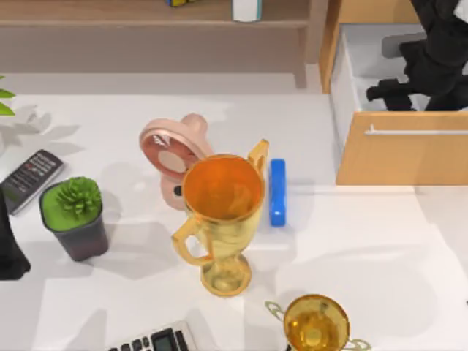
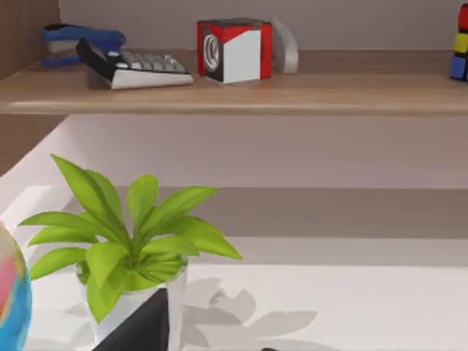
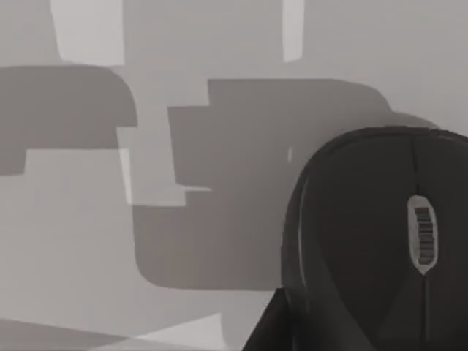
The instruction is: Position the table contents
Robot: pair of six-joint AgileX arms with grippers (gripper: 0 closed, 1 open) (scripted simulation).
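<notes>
Right arm reaches over the open drawer (image 1: 398,131) at the desk's right rear; its end effector (image 1: 398,91) hangs inside the drawer box, and whether its fingers are spread or closed cannot be told. The right wrist view looks down on a dark computer mouse (image 3: 380,241) lying on a pale grey floor, apparently the drawer bottom; whether it is gripped or just below the camera cannot be told. Left arm (image 1: 11,248) sits parked at the desk's left edge, its fingers likewise unreadable. On the desk (image 1: 380,241) stand a large gold trophy (image 1: 223,219), a pink fan (image 1: 172,157) behind it, a blue bar (image 1: 277,191) just beside it, a small trophy (image 1: 316,322), a potted succulent (image 1: 77,216) and a remote (image 1: 29,178). Risks as judged: the arm could clip the drawer walls or front panel when lifting out; a later reach across the centre could tip the tall trophy, which looks top-heavy on a narrow foot.
</notes>
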